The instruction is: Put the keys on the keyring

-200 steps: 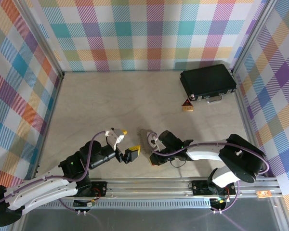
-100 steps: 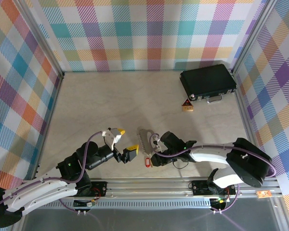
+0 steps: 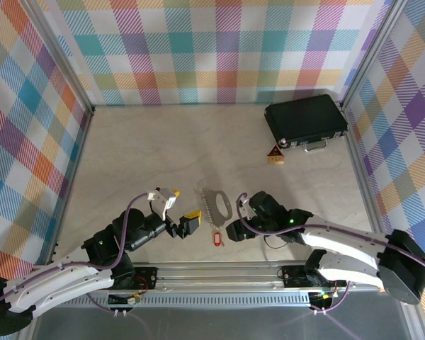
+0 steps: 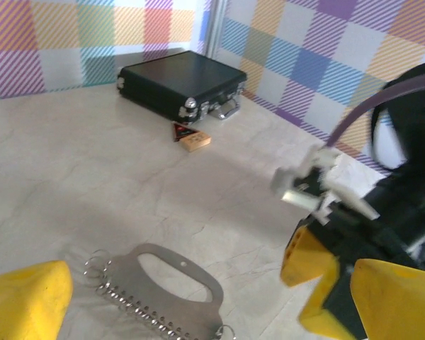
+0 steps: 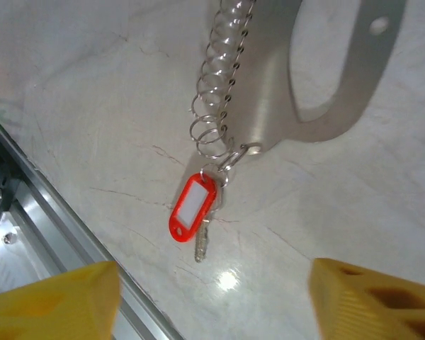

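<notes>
A: From the top, where is the keyring (image 3: 214, 202)?

B: Flat on the table (image 3: 142, 149), near the front edge, between the 2 arms; the red key (image 3: 215, 239) lies just nearer than it, at its near end.

A: And the grippers?

B: The left gripper (image 3: 185, 205) sits just left of the keyring, its yellow fingers apart and nothing between them; the right gripper (image 3: 236, 217) sits just right of it, fingers also spread and empty. Far right, by the wall, is a black case (image 3: 306, 120); an orange-brown block (image 3: 275, 155) stands just in front of it.

A: Left wrist view?

B: The left gripper (image 4: 205, 304) is wide apart, 1 yellow finger at each lower corner; the keyring (image 4: 163, 283) lies on the table (image 4: 92, 184) between and just beyond them, beaded edge towards the camera; no finger touches it. The black case (image 4: 177, 81) and the orange-brown block (image 4: 191, 138) sit far off by the wall.

A: Right wrist view?

B: The right gripper (image 5: 212, 297) is spread wide, holding nothing; the red key (image 5: 193, 207) lies on the table (image 5: 92, 106) beyond the fingers, clear of both. Its small split ring meets a little loop at the corner of the keyring (image 5: 319, 78); it looks linked through, though I cannot tell for sure. The short blade points towards the metal rail (image 5: 28, 191) at the near edge.
</notes>
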Controlling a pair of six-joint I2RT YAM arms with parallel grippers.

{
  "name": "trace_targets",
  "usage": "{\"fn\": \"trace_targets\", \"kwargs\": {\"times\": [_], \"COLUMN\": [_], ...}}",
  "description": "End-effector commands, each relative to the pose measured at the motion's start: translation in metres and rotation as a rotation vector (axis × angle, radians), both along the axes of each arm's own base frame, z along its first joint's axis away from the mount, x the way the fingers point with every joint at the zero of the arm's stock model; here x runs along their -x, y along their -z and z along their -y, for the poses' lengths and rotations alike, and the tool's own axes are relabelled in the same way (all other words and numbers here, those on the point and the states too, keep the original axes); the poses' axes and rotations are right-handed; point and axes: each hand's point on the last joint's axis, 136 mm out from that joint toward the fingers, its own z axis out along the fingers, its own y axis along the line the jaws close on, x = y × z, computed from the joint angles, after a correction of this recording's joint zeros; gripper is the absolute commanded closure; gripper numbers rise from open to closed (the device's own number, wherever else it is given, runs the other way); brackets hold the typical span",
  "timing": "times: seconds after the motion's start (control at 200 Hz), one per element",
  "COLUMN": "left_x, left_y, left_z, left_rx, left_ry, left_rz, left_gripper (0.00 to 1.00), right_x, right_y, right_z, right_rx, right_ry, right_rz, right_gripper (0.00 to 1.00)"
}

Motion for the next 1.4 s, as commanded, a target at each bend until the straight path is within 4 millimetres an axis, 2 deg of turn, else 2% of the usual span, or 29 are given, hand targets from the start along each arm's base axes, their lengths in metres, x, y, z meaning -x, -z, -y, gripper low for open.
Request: {"fn": "trace_targets", "kwargs": {"times": [0.0, 0.11, 0.2, 0.465, 0.66, 0.74, 0.905, 0.995, 1.05, 1.265, 1.395], "left_x": [-0.009, -0.016, -0.029, -0.049, -0.068, -0.073, -0.079, -0.078, -0.080, -0.095, -0.112], "left_y": [0.001, 0.006, 0.015, 0.026, 0.022, 0.023, 0.030, 0.030, 0.030, 0.031, 0.053], "left_z": [-0.007, -0.013, -0.032, -0.057, -0.110, -0.126, -0.155, -0.171, -0.174, -0.188, -0.181], "left_rx": [0.005, -0.030, -0.073, -0.162, -0.153, -0.132, -0.192, -0.210, -0.225, -0.261, -0.383], "left_ry": [-0.075, -0.132, -0.265, -0.467, -0.780, -0.865, -0.994, -1.080, -1.083, -1.143, -1.082], "left_rz": [-0.029, -0.038, -0.043, -0.030, 0.033, 0.061, 0.128, 0.165, 0.183, 0.204, 0.170], "left_gripper": [0.00, 0.00, 0.00, 0.00, 0.00, 0.00, 0.00, 0.00, 0.00, 0.00, 0.00], "right_x": [-0.011, -0.023, -0.035, -0.065, -0.087, -0.097, -0.107, -0.109, -0.110, -0.116, -0.119], "right_y": [-0.011, -0.033, -0.051, -0.089, -0.115, -0.116, -0.105, -0.096, -0.090, -0.096, -0.081], "right_z": [0.023, 0.042, 0.059, 0.110, 0.133, 0.149, 0.191, 0.194, 0.196, 0.202, 0.209], "right_rx": [0.071, 0.079, 0.081, 0.187, 0.179, 0.189, 0.294, 0.321, 0.325, 0.345, 0.378], "right_ry": [0.059, 0.126, 0.195, 0.400, 0.481, 0.557, 0.765, 0.765, 0.770, 0.779, 0.791], "right_rz": [0.105, 0.224, 0.327, 0.544, 0.714, 0.741, 0.791, 0.822, 0.835, 0.935, 0.959], "right_gripper": [0.20, 0.10, 0.00, 0.01, 0.01, 0.01, 0.01, 0.01, 0.01, 0.01, 0.01]}}
